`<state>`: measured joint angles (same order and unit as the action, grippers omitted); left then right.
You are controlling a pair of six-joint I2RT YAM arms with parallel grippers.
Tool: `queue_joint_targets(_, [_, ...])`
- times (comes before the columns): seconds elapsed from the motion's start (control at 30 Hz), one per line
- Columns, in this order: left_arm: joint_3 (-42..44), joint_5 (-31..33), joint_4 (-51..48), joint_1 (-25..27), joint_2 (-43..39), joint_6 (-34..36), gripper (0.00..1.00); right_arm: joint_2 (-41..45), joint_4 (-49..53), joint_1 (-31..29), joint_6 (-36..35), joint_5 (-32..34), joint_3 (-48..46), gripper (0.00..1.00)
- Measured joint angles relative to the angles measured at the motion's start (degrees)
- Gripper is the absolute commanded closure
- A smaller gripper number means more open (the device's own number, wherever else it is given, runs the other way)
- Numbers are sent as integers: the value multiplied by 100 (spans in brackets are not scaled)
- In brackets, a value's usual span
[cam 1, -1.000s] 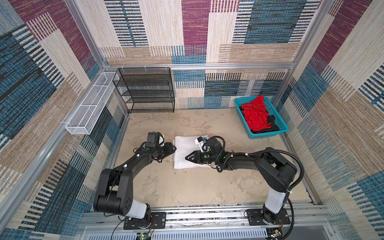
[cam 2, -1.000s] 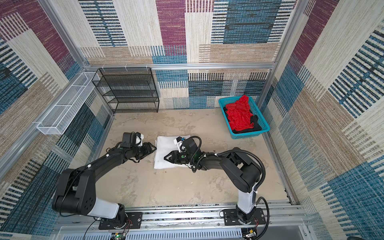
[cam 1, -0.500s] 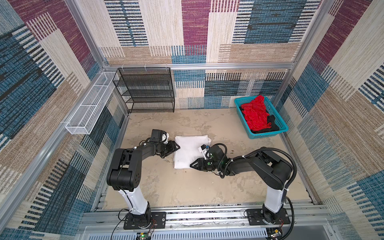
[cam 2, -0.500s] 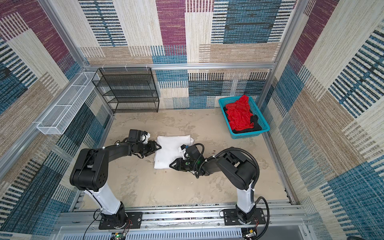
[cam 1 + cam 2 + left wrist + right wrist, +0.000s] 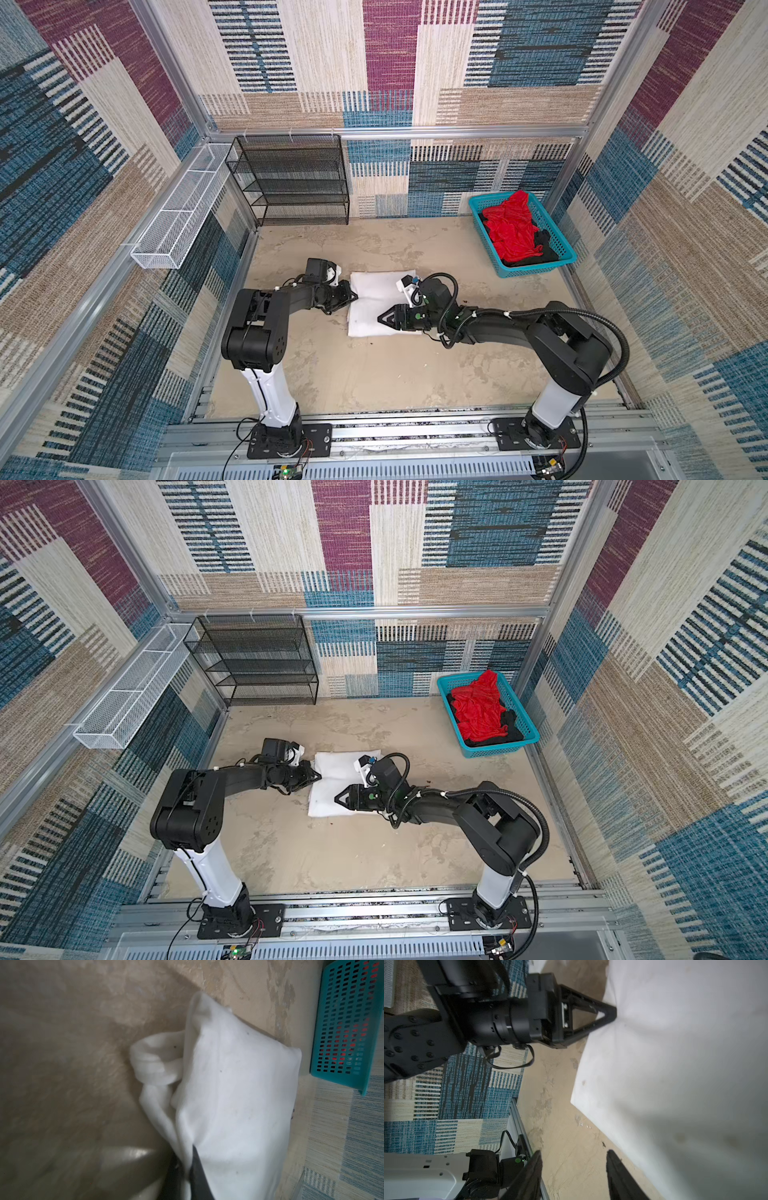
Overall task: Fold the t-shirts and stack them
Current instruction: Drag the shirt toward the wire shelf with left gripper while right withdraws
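Observation:
A folded white t-shirt point(image 5: 374, 297) point(image 5: 332, 766) lies mid-table in both top views. My left gripper point(image 5: 352, 297) point(image 5: 318, 777) is shut on the shirt's left edge; the left wrist view shows the dark fingers point(image 5: 197, 1167) of my left gripper point(image 5: 188, 1154) pinching a bunched fold of white cloth point(image 5: 239, 1095). My right gripper point(image 5: 383, 320) point(image 5: 339, 800) hovers open over the shirt's near part. In the right wrist view my right gripper point(image 5: 574, 1154) holds nothing, with the white t-shirt point(image 5: 675, 1064) beside it. A red t-shirt point(image 5: 511, 232) and a black one point(image 5: 545, 249) lie crumpled in the basket.
The turquoise lattice basket point(image 5: 536, 271) point(image 5: 496, 751) point(image 5: 345, 1022) stands at the back right. A black wire rack point(image 5: 291, 178) stands against the back wall and a white wire tray point(image 5: 178, 220) hangs on the left wall. Metal rails edge the table.
My left gripper has shut on the white shirt's left edge. My right gripper has opened wider and shifted slightly over the shirt's near part.

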<state>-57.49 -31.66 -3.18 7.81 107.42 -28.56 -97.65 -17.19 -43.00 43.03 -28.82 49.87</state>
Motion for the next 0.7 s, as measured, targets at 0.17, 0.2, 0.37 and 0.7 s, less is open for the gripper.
queue_joint_targets(0.17, [-741,79,-595,111,155,4,100,424,442,11,-409,299,275,1])
queue_joint_targets(0.2, [-927,144,-721,131,199,26,100,496,501,11,-505,358,289,1])
queue_joint_targets(0.37, [-1967,509,-1567,131,511,310,100,706,837,11,-826,649,365,1])
queue_joint_targets(0.7, [-4194,1637,-3145,-118,1333,1023,100,920,1113,22,-1095,846,85,1])
